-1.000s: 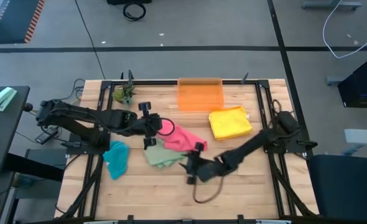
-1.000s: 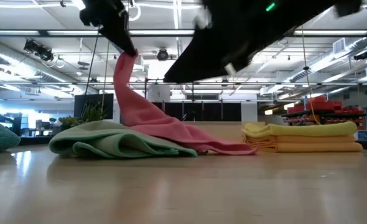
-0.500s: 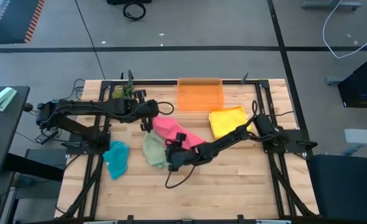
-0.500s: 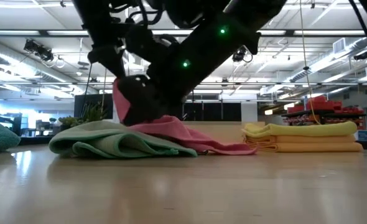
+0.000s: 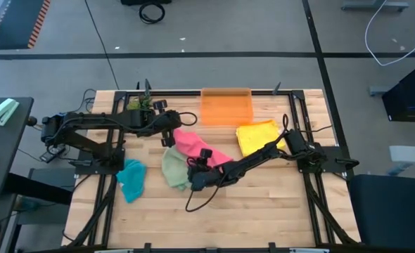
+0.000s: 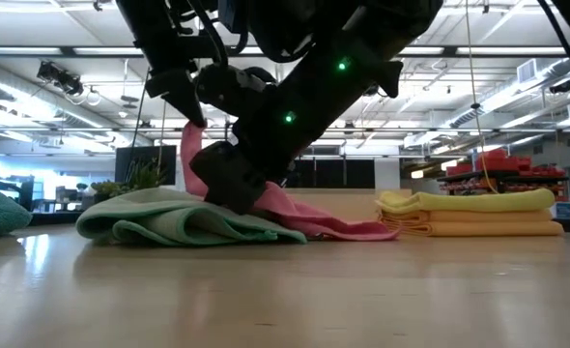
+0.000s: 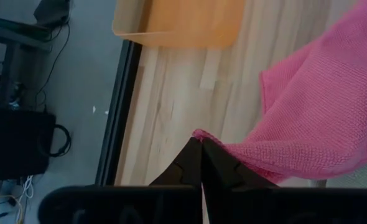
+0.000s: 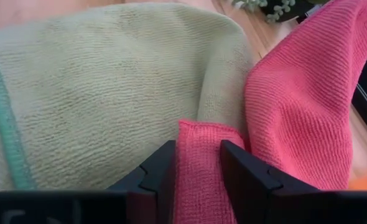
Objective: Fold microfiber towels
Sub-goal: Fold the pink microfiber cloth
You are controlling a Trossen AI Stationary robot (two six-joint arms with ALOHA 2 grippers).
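A pink towel (image 5: 197, 149) lies crumpled mid-table, its lower part draped over a sage green towel (image 5: 172, 171). My left gripper (image 5: 168, 133) is shut on the pink towel's raised corner, toward the far left of the cloth. My right gripper (image 5: 195, 176) is low at the cloth's near side, open around a fold of it. A teal towel (image 5: 131, 180) lies bunched at the left. A folded yellow stack (image 5: 259, 138) sits at the right. My left gripper pinches the pink towel's corner (image 7: 203, 138) between its two fingertips, slanting down from the table's left. The corner is held up off the table (image 6: 190, 135), and the cloth runs slack down from it to the green towel. My right gripper has a raised fold of the pink towel (image 8: 199, 146) between its two open fingers (image 8: 239, 168), slanting down from the table's right. The fold looks like more than one layer. It rests on the green towel (image 8: 96, 93), not lifted.
A translucent orange bin (image 5: 226, 107) stands at the far edge, just beyond the pink towel. A small green plant (image 5: 140, 105) sits at the far left corner. Bare wood lies along the near side of the table (image 5: 264, 211).
My right gripper has swung toward the table's left and far side and come down onto the pink towel, where a fold now stands between its fingers. My left gripper has carried the held corner toward the far edge and a little lower; the cloth hangs less steeply.
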